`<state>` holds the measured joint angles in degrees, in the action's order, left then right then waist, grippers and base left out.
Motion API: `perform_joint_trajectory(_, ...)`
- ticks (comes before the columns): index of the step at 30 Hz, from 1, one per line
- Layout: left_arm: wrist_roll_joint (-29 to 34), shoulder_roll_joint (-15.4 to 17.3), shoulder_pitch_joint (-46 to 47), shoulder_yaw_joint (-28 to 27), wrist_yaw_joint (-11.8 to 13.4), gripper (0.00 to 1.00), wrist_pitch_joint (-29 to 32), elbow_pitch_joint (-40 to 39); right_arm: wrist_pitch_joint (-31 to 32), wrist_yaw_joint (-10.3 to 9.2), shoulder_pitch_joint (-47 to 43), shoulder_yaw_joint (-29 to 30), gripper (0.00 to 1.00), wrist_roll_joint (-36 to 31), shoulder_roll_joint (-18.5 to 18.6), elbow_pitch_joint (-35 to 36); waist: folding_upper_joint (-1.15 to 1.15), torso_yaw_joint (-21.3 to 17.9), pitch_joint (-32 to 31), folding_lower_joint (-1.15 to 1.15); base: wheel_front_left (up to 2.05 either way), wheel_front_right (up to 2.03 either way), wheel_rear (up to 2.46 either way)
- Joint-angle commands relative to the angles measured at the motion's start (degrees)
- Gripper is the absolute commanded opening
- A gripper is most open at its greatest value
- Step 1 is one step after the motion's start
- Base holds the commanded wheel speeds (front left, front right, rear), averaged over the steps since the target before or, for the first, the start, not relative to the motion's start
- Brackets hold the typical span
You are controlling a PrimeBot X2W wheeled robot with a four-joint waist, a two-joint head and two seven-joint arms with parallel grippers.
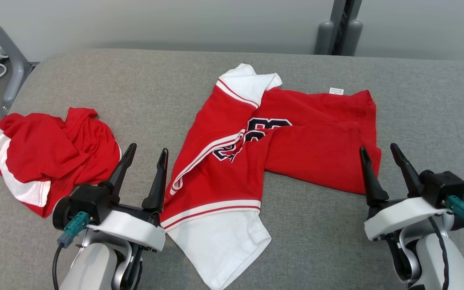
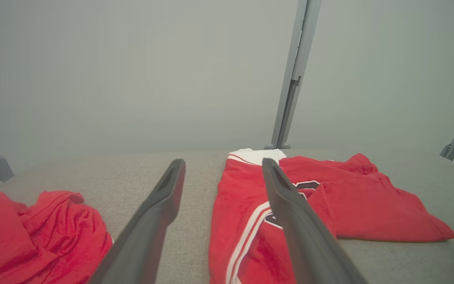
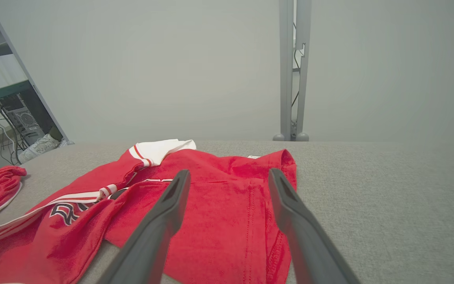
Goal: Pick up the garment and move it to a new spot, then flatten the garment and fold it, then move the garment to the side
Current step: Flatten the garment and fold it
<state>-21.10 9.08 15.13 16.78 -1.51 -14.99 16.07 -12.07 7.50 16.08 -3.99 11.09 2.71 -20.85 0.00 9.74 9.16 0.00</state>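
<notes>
Nearest the robot, both arms hang low over the grey desk (image 1: 316, 225), each with its fingers spread wide and holding nothing: the left pincer (image 1: 148, 148) at the lower left, the right pincer (image 1: 378, 147) at the lower right. Between them lies the red shirt (image 1: 304, 149), half spread and twisted. Its near white sleeve (image 1: 220, 241) points back toward the robot just beside the left pincer, while the body runs off to the right, its hem edge just ahead of the right pincer's tips. The shirt's long line thus runs roughly across, and I judge each arm has one end close by. Off to the left sits a crumpled red heap (image 1: 50, 149), apart from the shirt. Farthest lie the other white sleeve (image 1: 248, 82) and a small label (image 1: 336, 91).
</notes>
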Motion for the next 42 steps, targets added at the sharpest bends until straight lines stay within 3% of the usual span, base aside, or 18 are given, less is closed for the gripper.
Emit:
perform_joint_trajectory(1,0.89,-0.44,-0.79,-0.83,-0.36,1.00,-0.26,-0.41,1.44,-0.02,1.66,1.13,1.00,-0.64,0.74,-0.23,0.00,1.16,0.87,0.00,0.00,0.00,0.00)
perform_joint_trajectory(13,4.56,-3.67,1.55,-0.73,-2.89,1.00,-0.26,0.24,8.14,-0.02,11.56,2.91,1.00,0.80,6.10,-7.01,0.00,5.20,6.14,0.00,0.00,0.00,0.00)
perform_joint_trajectory(27,6.02,-5.57,3.13,-2.58,-4.25,1.00,-0.27,0.57,11.58,-0.02,19.79,0.38,0.99,4.44,8.46,-18.17,0.00,6.27,10.13,0.00,0.00,0.00,0.00)
perform_joint_trajectory(28,6.11,-5.62,3.25,-2.65,-4.34,1.00,-0.27,0.63,11.41,-0.02,20.16,-0.51,0.28,4.80,8.62,-18.40,0.00,6.27,10.27,0.00,0.00,0.00,0.00)
perform_joint_trajectory(29,6.17,-5.68,3.35,-2.70,-4.36,1.00,-0.27,0.67,10.89,-0.02,20.60,-1.10,0.00,5.17,9.03,-18.53,0.00,6.25,10.40,0.00,0.00,0.00,0.00)
perform_joint_trajectory(36,6.65,-5.96,3.17,-3.61,-4.35,1.00,-0.27,1.53,6.81,-0.02,21.04,-4.59,0.00,8.32,9.74,-18.38,0.00,5.01,9.60,0.00,0.00,0.00,0.00)
perform_joint_trajectory(42,7.46,-6.03,1.59,-4.81,-4.08,1.00,-0.26,2.39,4.63,-0.02,17.08,-8.67,0.00,12.07,9.69,-14.64,0.00,1.52,5.69,0.00,0.00,0.00,0.00)
